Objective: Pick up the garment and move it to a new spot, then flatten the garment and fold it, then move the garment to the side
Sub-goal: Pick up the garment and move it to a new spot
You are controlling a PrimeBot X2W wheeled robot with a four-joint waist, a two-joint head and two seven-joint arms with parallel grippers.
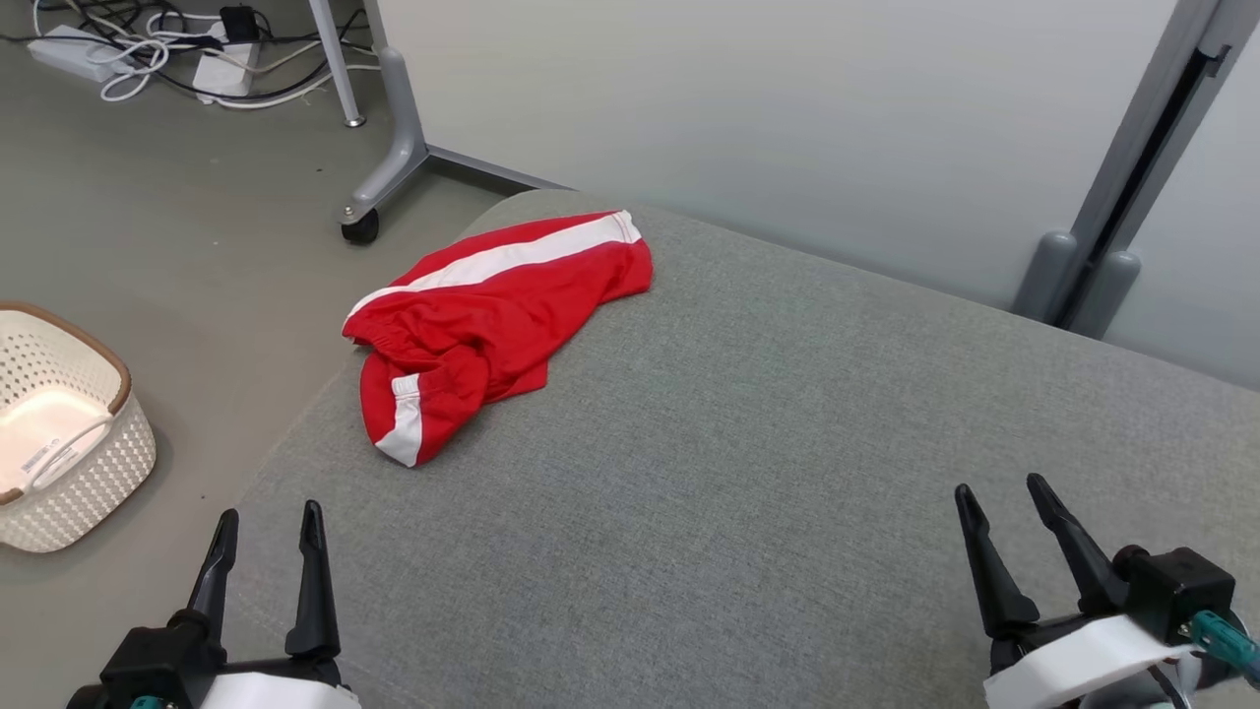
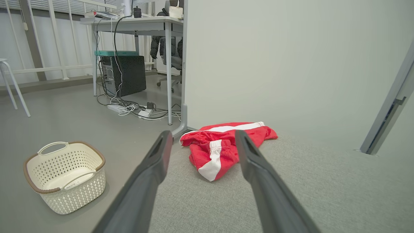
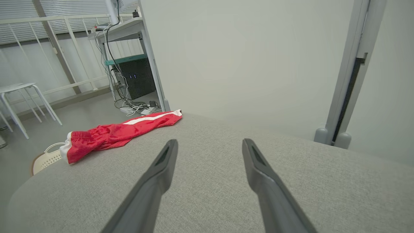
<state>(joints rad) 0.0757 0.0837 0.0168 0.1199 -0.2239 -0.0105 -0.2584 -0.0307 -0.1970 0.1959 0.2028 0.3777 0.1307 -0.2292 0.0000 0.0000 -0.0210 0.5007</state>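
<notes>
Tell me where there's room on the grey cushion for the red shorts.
Free: the big middle of the cushion, between the red shorts, the wall and the right fingers; also the front strip from the left fingers across. Crowded: the far left corner, where the shorts lie.

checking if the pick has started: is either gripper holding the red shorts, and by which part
Nothing is held. The left gripper and right gripper are open, short of the red shorts lying on the grey surface.

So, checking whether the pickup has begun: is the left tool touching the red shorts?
Apart. The head view shows a bare stretch of grey cushion between the open left tool and the red shorts.
</notes>
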